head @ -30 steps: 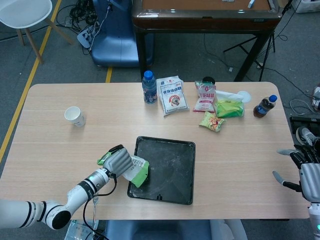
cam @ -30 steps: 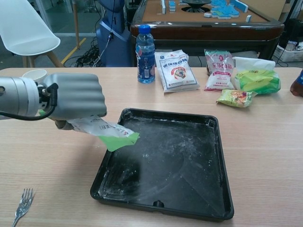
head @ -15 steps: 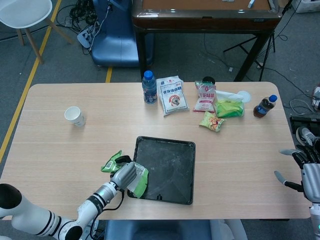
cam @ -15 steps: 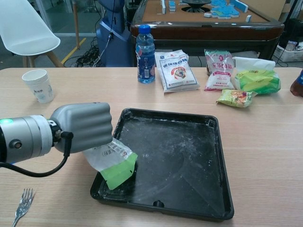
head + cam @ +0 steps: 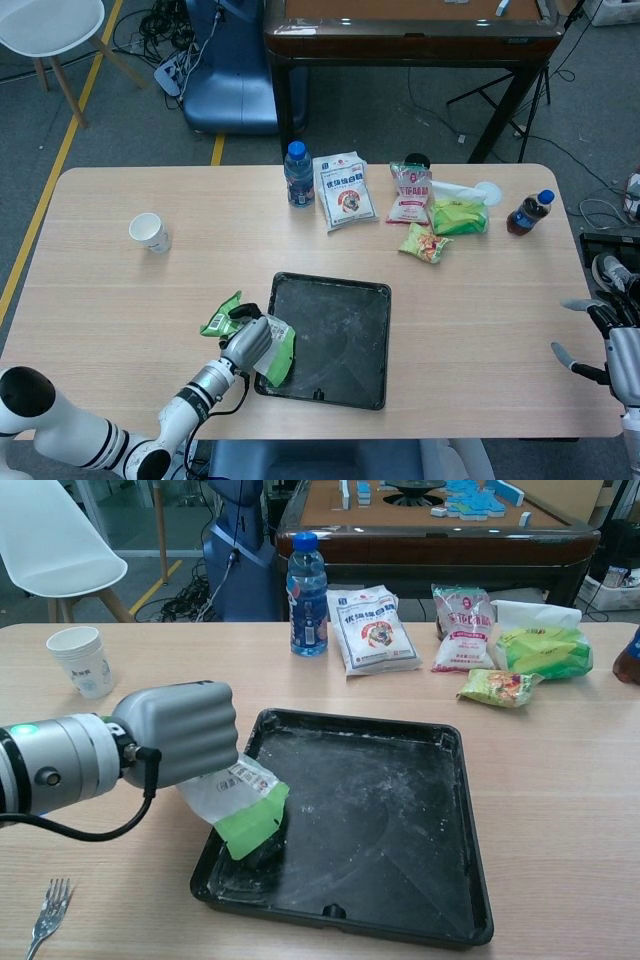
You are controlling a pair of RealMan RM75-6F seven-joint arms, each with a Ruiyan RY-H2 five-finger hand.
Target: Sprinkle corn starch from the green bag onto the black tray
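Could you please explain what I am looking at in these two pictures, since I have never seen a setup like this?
This is a two-armed robot with human-like hands, seated at a wooden table. One picture looks down from its head, the other forward from its chest. Its left hand grips a green bag, tipped over the near left corner of a black tray dusted with white powder. Its right hand waits at the table's edge, fingers apart, holding nothing. Also on the table: a paper cup, bottles, snack packets and a fork.
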